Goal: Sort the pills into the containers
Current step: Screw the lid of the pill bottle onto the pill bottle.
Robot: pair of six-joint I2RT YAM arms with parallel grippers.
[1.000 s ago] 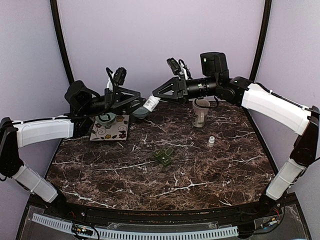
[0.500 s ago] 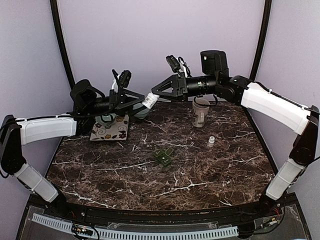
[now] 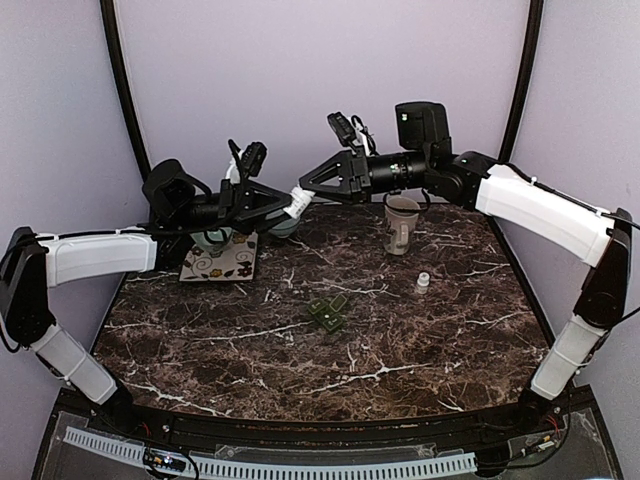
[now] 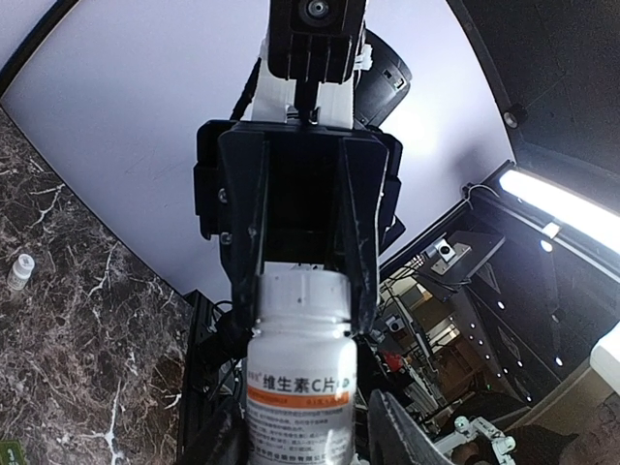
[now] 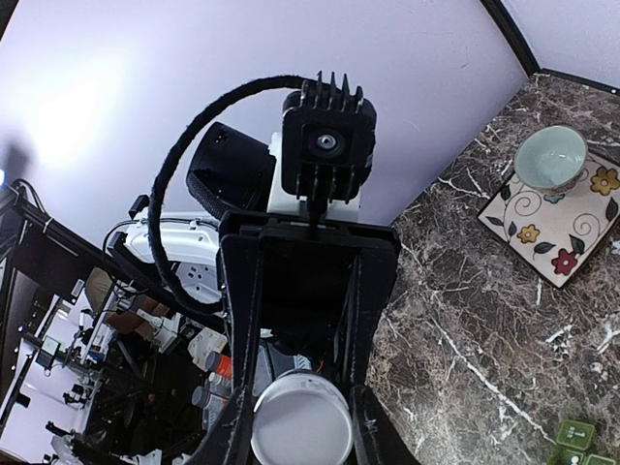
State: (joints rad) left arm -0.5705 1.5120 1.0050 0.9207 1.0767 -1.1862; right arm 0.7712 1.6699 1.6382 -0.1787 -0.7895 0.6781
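The table (image 3: 200,340) is glossy dark brown marble with white veins. Above its far edge two black, wedge-shaped grippers point at each other. The right gripper (image 4: 303,315) pinches the cap end of a white plastic pill bottle (image 4: 300,387). The left gripper (image 4: 308,431) straddles the bottle's body, but I cannot tell whether it presses. The label reads "维生素C片" over an orange band. At the table's far left a square floral tile (image 3: 222,262) bears a pale teal bowl (image 3: 214,238). A cream mug (image 3: 401,225) stands far right. The flat dark green box (image 3: 328,315) of small compartments lies at the table's middle, with a small white vial (image 3: 423,282) further right.
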